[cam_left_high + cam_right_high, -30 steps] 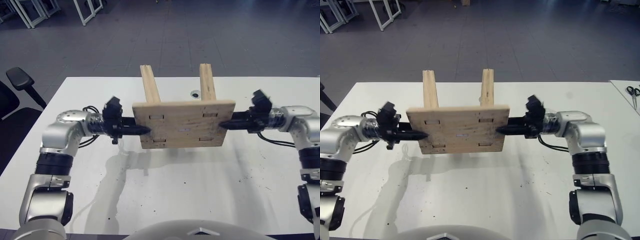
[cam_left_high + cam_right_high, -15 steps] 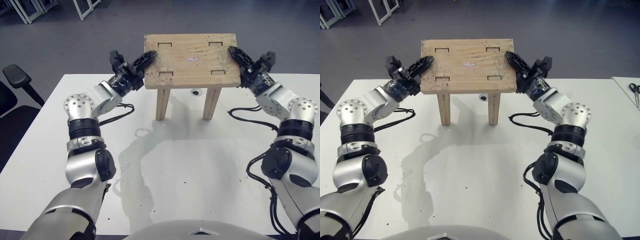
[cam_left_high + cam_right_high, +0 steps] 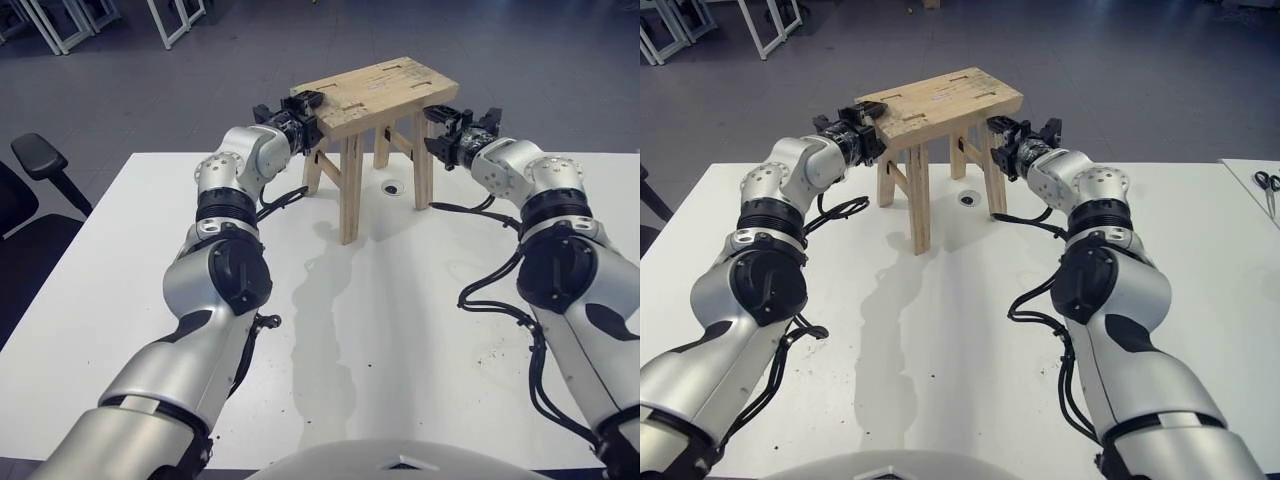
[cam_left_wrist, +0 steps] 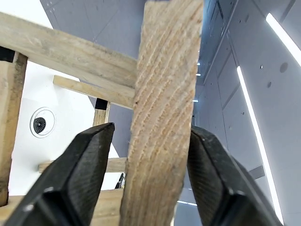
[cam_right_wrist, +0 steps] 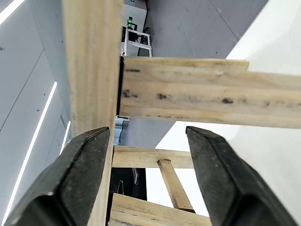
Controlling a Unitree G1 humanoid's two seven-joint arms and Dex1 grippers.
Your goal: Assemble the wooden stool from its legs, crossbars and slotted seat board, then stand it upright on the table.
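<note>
**Counter (image 3: 400, 330).** A white surface on which the assembled stool (image 3: 372, 105) is carried. The stool is set at the far middle, well away from the near edge.

**Stool.** It is shown upright, with the seat (image 3: 940, 95) uppermost and level and the legs pointed straight down. The foot of the near leg (image 3: 348, 190) is seen resting on the counter. Whether all four feet bear weight cannot be told. The task is judged all but finished, with only the withdrawal left to do.

**Seat, long axis.** The axis is laid roughly left to right and skewed a little, so that the left end is brought nearer and the right end is turned farther off. The short axis is run near to far.

**Left gripper (image 3: 308, 102).** It is placed at the left end of the seat, level with the board. In the left wrist view the board's end is seen edge-on between the opening jaws.

**Right gripper (image 3: 440, 130).** It is placed at the right end, just under the seat and beside the right leg. In the right wrist view the jaws are spread. One finger (image 5: 84, 179) is laid against the board and the other is held clear of it.

**Governing relation.** The stool stands between the two grippers, one at each end of the long axis, and neither arm is the nearer. The seat lies inward from each pair of jaws. The coming move is therefore judged to be an outward withdrawal along that axis, leftward for the left arm and rightward for the right. Any drag across the axis would risk the stool being tipped or slid.
</note>
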